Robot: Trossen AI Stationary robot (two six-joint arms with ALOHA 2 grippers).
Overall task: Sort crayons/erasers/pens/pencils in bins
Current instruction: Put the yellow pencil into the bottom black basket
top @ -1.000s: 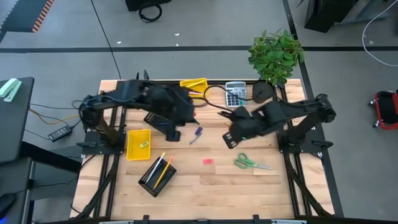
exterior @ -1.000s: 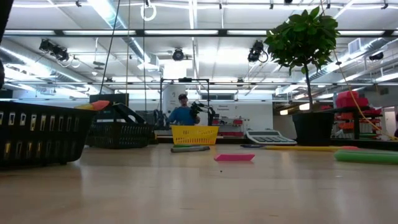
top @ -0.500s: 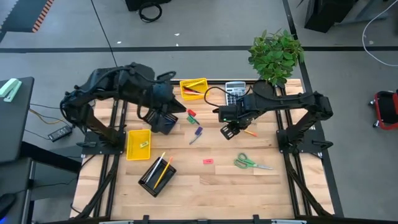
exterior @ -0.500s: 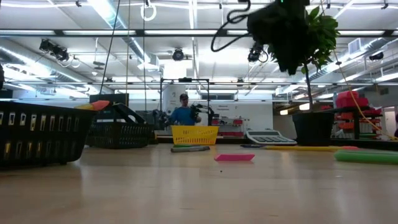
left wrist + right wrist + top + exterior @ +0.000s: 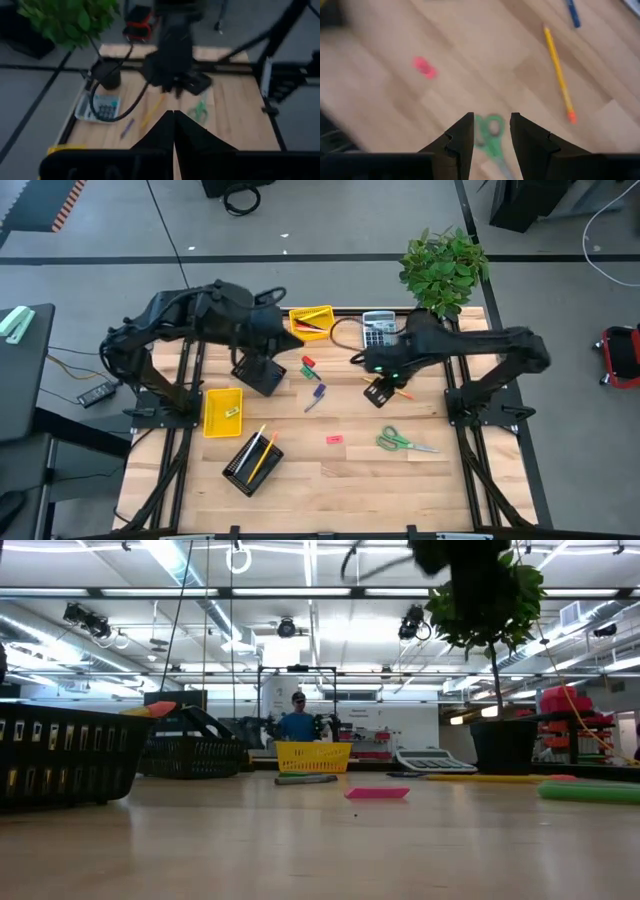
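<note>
Directly ahead of the right gripper [image 5: 490, 131], whose jaws stand parted and empty above the counter [image 5: 470, 65], lie the green scissors [image 5: 490, 131], handles toward the jaws. Beyond and to one side lies a pink eraser [image 5: 424, 67]; to the other, a yellow pencil [image 5: 559, 74] lies slantwise, its orange tip nearer the jaws, nothing across it. Farther off is a blue crayon [image 5: 572, 12]. Over by the yellow bin [image 5: 311, 321], the left gripper [image 5: 173, 131] hangs with jaws pressed together, holding nothing.
</note>
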